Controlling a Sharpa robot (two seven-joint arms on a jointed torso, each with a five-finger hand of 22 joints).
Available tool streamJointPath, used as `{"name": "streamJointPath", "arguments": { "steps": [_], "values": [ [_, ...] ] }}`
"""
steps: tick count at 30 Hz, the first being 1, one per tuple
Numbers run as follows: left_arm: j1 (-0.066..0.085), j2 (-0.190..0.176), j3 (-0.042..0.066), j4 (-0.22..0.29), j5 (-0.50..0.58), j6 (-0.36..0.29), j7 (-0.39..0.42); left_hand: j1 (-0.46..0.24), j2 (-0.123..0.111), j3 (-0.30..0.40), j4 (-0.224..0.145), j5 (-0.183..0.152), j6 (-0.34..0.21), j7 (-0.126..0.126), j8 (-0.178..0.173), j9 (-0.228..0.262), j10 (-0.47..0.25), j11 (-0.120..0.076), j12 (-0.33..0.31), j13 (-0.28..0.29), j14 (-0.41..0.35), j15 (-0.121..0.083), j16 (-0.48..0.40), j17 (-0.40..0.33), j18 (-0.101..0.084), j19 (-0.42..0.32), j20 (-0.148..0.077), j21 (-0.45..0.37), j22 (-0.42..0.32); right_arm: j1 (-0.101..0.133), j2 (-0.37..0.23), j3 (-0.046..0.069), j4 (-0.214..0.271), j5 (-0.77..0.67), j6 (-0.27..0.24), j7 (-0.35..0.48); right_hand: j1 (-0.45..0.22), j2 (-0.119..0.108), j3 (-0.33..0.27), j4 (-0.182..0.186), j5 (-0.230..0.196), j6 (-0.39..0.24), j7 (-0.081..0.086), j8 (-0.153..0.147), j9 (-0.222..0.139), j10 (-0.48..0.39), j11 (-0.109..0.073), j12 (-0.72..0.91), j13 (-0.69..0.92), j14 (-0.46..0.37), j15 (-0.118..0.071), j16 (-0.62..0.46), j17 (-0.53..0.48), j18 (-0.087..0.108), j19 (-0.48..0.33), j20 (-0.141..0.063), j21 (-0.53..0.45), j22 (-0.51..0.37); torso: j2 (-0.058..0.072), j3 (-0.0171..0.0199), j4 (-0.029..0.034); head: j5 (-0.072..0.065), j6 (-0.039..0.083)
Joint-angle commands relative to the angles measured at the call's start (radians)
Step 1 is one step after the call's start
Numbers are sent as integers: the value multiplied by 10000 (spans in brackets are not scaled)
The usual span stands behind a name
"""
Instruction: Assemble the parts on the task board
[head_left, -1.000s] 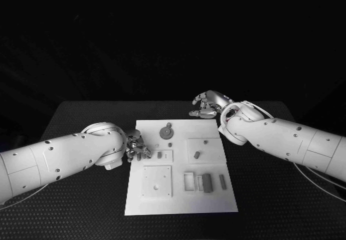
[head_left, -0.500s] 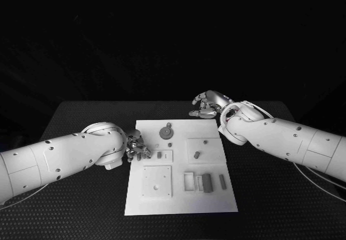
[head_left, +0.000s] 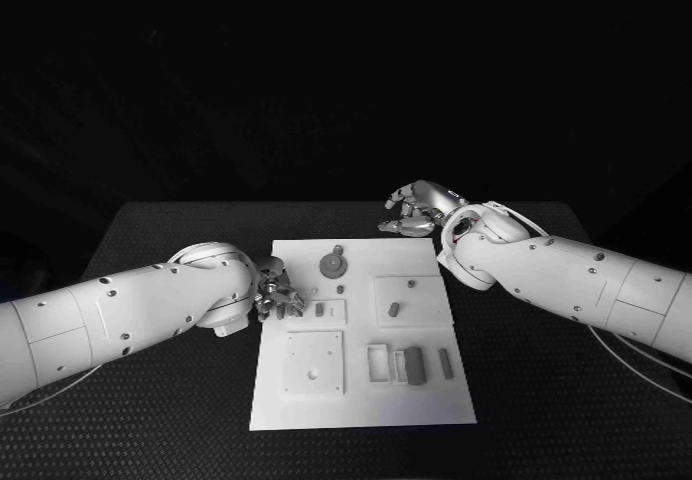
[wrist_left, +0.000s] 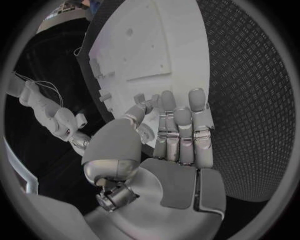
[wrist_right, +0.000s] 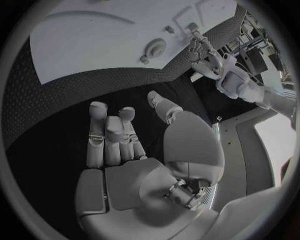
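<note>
Left hand (head_left: 277, 297) at task board (head_left: 364, 400) 9 o'clock edge, fingers nearly closed, probably holding something, perhaps touching board. Right hand (head_left: 415, 212) off board at 1 o'clock, fingers loosely spread, empty.

"What do you see under it all?"

"You see a black table (head_left: 173, 400) with a bumpy top. A white board (head_left: 361, 405) lies flat in the middle of it."

"Is the board near your edge?"

"Yes, it comes close to the near edge, with dark table on both sides."
</note>
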Motion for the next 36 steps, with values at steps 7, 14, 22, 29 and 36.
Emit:
{"name": "streamJointPath", "arguments": {
  "steps": [7,14,22,29,36],
  "values": [
    [-56,132,-45,-97,5,291,-206,-364,-115,1329,-1166,-5,154,-25,-6,65,68,-54,103,45,30,-79,88,10,-135,-1,-94,133,235,-3,-1,5,17,-26,76,75,104,-17,-15,71,22,3,58,-5,14,-99,-1,71,-12,-46,36,-41,-18,454,-3,-98,-50,136,4,0,-5,-6,1],
    [-57,151,-45,-100,49,321,-209,-599,-347,1214,-876,-464,180,-46,-33,153,48,-76,172,77,34,-104,129,11,-126,-21,-124,210,229,-3,-3,5,16,-26,73,73,106,-19,-16,73,22,3,58,-5,15,-100,-1,72,-15,-46,36,-41,-19,454,-3,-98,-51,136,2,-16,5,-19,-12],
    [-57,124,-46,-96,84,297,-216,-1037,-535,714,-647,-1123,193,-54,-79,245,14,-90,227,100,12,-120,160,6,-109,-82,-144,267,219,-3,-3,5,10,-26,75,72,107,-20,-18,76,22,3,58,-5,15,-101,-1,73,-17,-46,36,-40,-19,454,-3,-98,-52,136,-1,-18,3,-33,-19],
    [-57,97,-46,-94,85,223,-204,-1409,-903,611,-234,-1983,214,-70,-147,304,-5,-105,252,92,0,-140,173,-9,-88,-113,-160,271,207,-3,-1,5,14,-26,79,74,106,-21,-20,80,22,1,58,-5,15,-101,0,75,-18,-46,37,-40,-20,454,-2,-97,-52,136,1,-20,7,-41,-22],
    [-57,75,-45,-88,119,52,-182,-1651,-1255,697,306,-3156,249,-95,-198,400,-13,-134,321,103,-8,-176,227,-8,-66,-115,-189,293,206,-3,3,5,6,-26,72,76,106,-22,-22,84,22,-1,59,-6,15,-101,0,77,-20,-45,37,-39,-20,454,-1,-98,-52,137,2,-15,0,-36,-23]
  ]
}}
